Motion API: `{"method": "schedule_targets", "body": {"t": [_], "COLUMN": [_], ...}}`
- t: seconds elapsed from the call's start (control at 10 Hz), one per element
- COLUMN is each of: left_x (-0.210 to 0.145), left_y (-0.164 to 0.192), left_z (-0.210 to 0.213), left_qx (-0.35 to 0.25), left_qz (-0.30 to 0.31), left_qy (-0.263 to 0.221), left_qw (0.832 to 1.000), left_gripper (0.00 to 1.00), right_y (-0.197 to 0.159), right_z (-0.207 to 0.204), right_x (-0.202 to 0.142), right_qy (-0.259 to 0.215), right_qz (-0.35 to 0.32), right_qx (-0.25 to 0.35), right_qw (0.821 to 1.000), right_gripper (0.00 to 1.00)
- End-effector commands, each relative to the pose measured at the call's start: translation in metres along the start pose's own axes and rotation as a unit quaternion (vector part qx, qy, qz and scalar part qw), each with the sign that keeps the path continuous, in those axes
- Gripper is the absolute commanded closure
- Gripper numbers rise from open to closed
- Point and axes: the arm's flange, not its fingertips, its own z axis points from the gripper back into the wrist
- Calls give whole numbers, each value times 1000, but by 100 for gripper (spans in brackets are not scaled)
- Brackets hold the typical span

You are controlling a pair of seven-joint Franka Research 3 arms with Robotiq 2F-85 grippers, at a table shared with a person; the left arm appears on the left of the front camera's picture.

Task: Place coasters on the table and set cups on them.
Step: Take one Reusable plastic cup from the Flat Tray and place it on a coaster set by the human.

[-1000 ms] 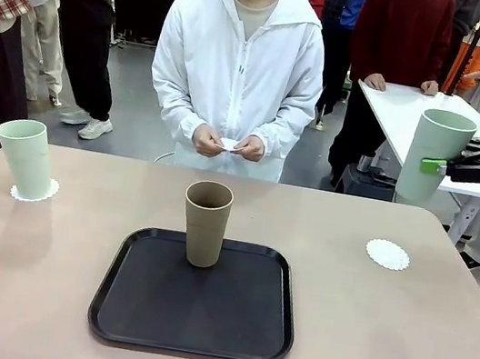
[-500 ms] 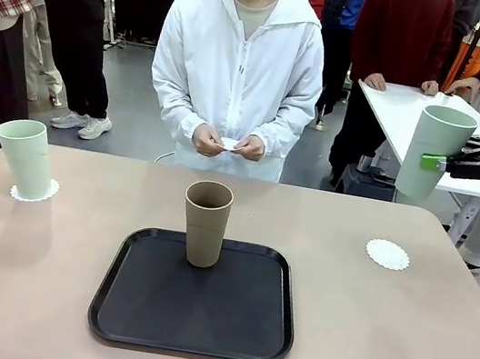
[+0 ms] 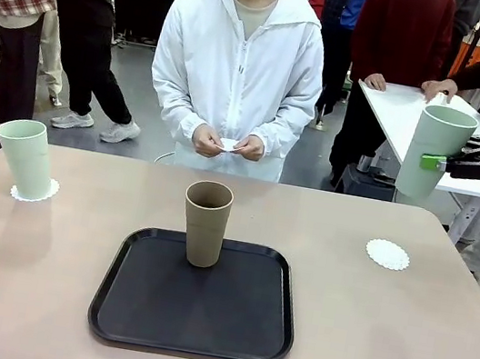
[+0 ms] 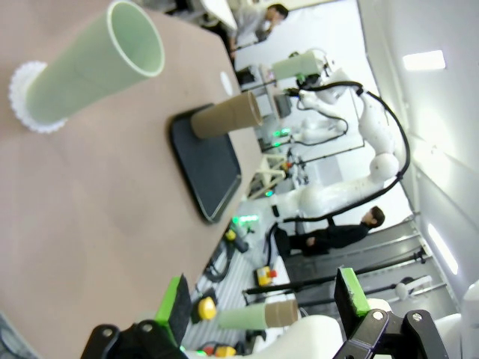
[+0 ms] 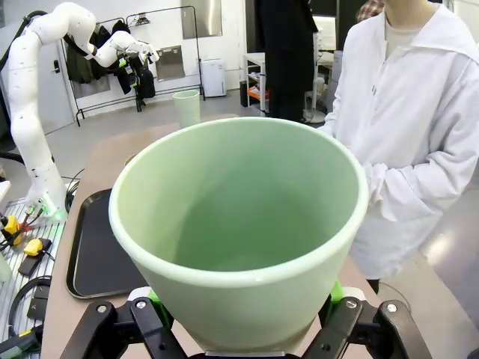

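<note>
The left claw (image 4: pixel 263 303) hangs spread and empty above the counter (image 3: pixel 377 350). Its arm is out of frame.

Nearest, a black tray (image 3: pixel 198 320) lies at the middle of the counter's near edge. Bare counter lies open on both sides of it. The brown cup (image 3: pixel 205 223) stands upright on the far part of the tray, just inside its far rim.

Toward the far left corner, the first mint cup (image 3: pixel 25 157) stands upright on the covered coaster (image 3: pixel 46 191). Only a scalloped sliver of this coaster shows around the cup's base. Toward the right edge lies the bare coaster (image 3: pixel 388 254), flat, well apart from the tray.

Over the far right corner, the right claw (image 3: pixel 436 163) pinches the second mint cup (image 3: pixel 436 143), upright and raised clear of the counter. Whether it hangs over the counter or beyond its edge cannot be told. The arm is cut off by the picture's right side. In the right wrist view the cup's open mouth hides most of the fingers.

At the far edge a person (image 3: pixel 240 60) holds a small white piece (image 3: pixel 228 144) in both hands, too small to make out.
</note>
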Motion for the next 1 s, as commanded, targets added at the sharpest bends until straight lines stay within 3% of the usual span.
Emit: {"method": "schedule_targets", "body": {"t": [0.0,0.9], "left_x": [0,0], "left_y": [-2,-2], "left_z": [1,1], "left_qx": [4,4], "left_qz": [2,2], "left_qy": [0,0], "left_qw": [1000,1000], "left_gripper": [0,0], "right_y": [0,-40], "right_z": [0,1], "right_x": [0,-113], "right_qy": [0,-13], "right_qz": [0,-19], "right_qx": [0,80], "right_qw": [1000,997], "right_gripper": [14,14]}}
